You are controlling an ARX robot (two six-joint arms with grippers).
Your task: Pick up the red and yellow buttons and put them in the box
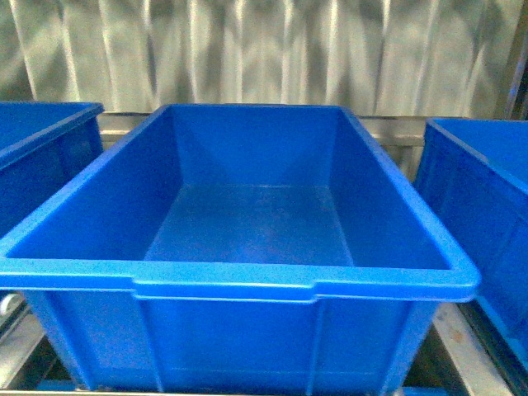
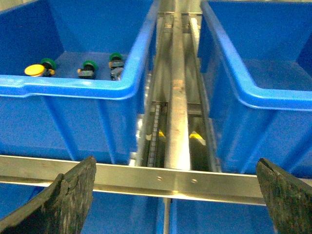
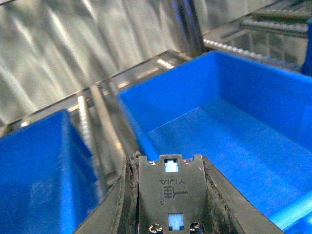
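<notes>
My right gripper (image 3: 169, 163) is shut on a button (image 3: 170, 192). Only its black blocky body shows between the fingers, so the cap's colour is hidden. It hangs above the near corner of an empty blue box (image 3: 243, 87). In the front view the big blue box (image 1: 247, 280) is empty and neither arm shows. My left gripper (image 2: 175, 200) is open, with nothing between its dark pads (image 2: 63, 204), over a metal crossbar. A yellow button (image 2: 35, 70) lies in the blue bin (image 2: 73, 87) beyond it.
Green-capped switches (image 2: 89, 66) lie beside the yellow button in the same bin. Metal rails (image 2: 176, 122) run between the bins. More blue bins stand at the left (image 1: 41, 140) and right (image 1: 487, 190) of the middle box. A pale pleated curtain (image 1: 264, 49) closes the back.
</notes>
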